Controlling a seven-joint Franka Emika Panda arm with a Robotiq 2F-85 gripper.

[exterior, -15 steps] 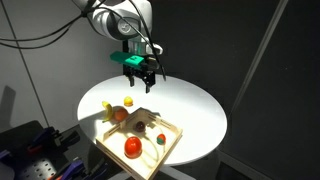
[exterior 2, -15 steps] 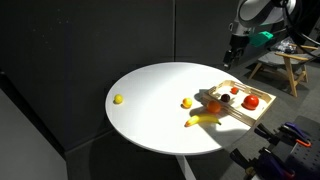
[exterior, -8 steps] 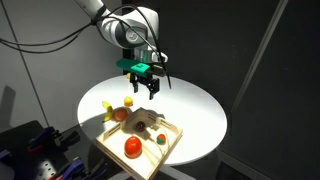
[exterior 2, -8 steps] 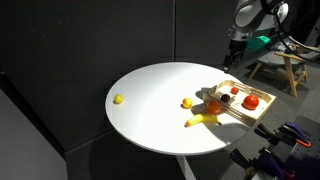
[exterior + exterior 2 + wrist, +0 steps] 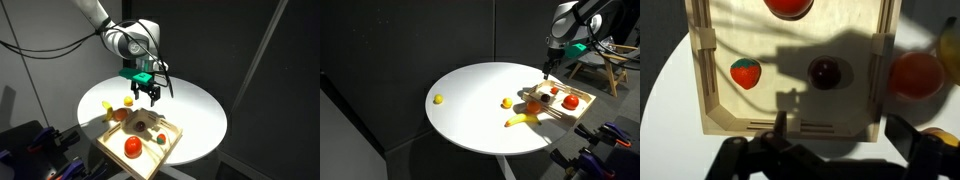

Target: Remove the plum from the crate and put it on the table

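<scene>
The plum (image 5: pixel 824 72) is small, dark and round, and lies inside the light wood crate (image 5: pixel 700 90) near its right wall in the wrist view. It also shows in both exterior views (image 5: pixel 141 125) (image 5: pixel 546 99). The crate (image 5: pixel 168 148) (image 5: pixel 582 108) sits at the edge of the round white table (image 5: pixel 195 105) (image 5: pixel 470 100). My gripper (image 5: pixel 845 135) is open and empty. It hangs above the crate's far rim, a little short of the plum, in both exterior views (image 5: pixel 147 93) (image 5: pixel 547 72).
In the crate lie a larger red-orange fruit (image 5: pixel 790 5) (image 5: pixel 131 147) and a strawberry-like piece (image 5: pixel 745 72). An orange ball (image 5: pixel 915 75) (image 5: pixel 533 106) rests just outside it. A banana (image 5: pixel 523 120) and small yellow fruits (image 5: pixel 506 102) (image 5: pixel 438 99) lie on the table.
My gripper has come down and moved towards the crate, staying open. The fruits and the crate have not moved.
</scene>
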